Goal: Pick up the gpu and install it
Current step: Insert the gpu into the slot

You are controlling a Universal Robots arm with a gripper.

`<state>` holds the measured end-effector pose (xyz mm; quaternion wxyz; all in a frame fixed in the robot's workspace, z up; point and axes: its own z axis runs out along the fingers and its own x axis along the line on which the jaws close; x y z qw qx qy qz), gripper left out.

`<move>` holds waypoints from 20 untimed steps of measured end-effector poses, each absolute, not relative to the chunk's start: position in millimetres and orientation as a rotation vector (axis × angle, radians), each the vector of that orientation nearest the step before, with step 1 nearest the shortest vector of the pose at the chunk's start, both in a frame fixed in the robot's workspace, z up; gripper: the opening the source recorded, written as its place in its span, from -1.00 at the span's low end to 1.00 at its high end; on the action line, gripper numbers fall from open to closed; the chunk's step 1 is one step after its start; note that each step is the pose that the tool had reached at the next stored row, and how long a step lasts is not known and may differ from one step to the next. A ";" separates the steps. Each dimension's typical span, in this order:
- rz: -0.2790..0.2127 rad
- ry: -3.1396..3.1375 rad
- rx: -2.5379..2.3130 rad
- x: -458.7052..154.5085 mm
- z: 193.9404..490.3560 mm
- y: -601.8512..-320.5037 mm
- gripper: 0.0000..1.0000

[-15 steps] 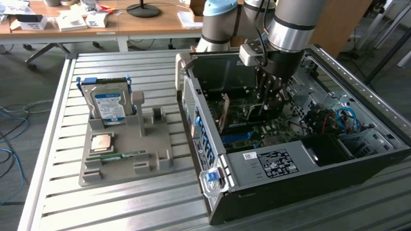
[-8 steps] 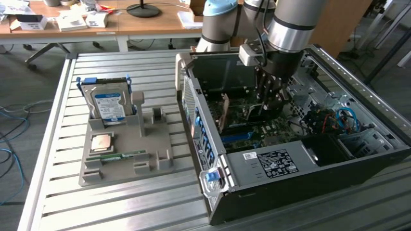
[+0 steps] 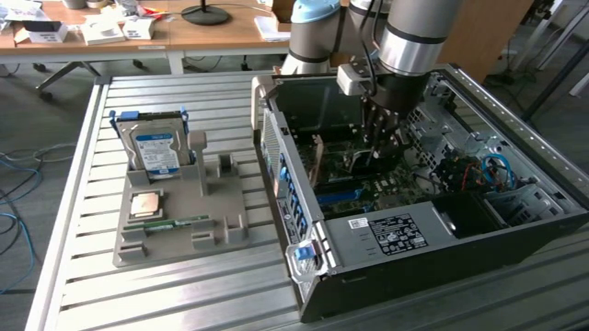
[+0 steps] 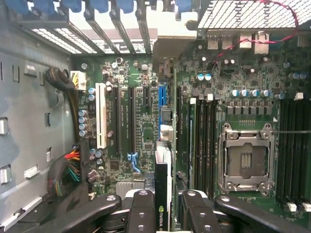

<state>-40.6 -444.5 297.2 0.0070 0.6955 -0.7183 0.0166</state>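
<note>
The computer case (image 3: pixel 387 234) lies open on the slatted table (image 3: pixel 184 296), and the arm reaches down into it from above. Inside, the room is narrow. The rear wall with its slot openings (image 4: pixel 112 29) closes 1 end. A bundle of cables (image 4: pixel 68 170) sits along 1 side wall, and the black memory slots (image 4: pixel 204 141) and the processor socket (image 4: pixel 245 160) fill the other side.

The gpu (image 4: pixel 162 208) stands on its thin edge over the motherboard (image 4: pixel 141 121), in line with the blue slot (image 4: pixel 163 97); I cannot tell if it touches this slot. Its long axis runs from the gripper (image 4: pixel 167 213) toward the rear wall (the same way as the slots run). The gripper is partly closed, and its 2 fingers (image 4: pixel 143 208) clamp the gpu from both flat sides.

The grey tray (image 3: pixel 175 241) with the hard drive (image 3: pixel 156 148) stands well apart, at the exterior view's left.
</note>
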 end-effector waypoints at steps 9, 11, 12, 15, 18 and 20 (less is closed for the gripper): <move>0.052 -2.247 2.176 -41.0 296.1 -444.5 -0.47; 0.052 -2.246 2.175 -41.0 294.3 -444.5 -0.47; 0.052 -2.247 2.175 -41.0 293.2 -444.5 -0.47; 0.052 -2.246 2.175 -41.1 290.0 -444.5 -0.47; 0.052 -2.246 2.175 -41.1 289.1 -444.5 -0.47; 0.052 -2.246 2.175 -41.1 289.0 -444.5 -0.47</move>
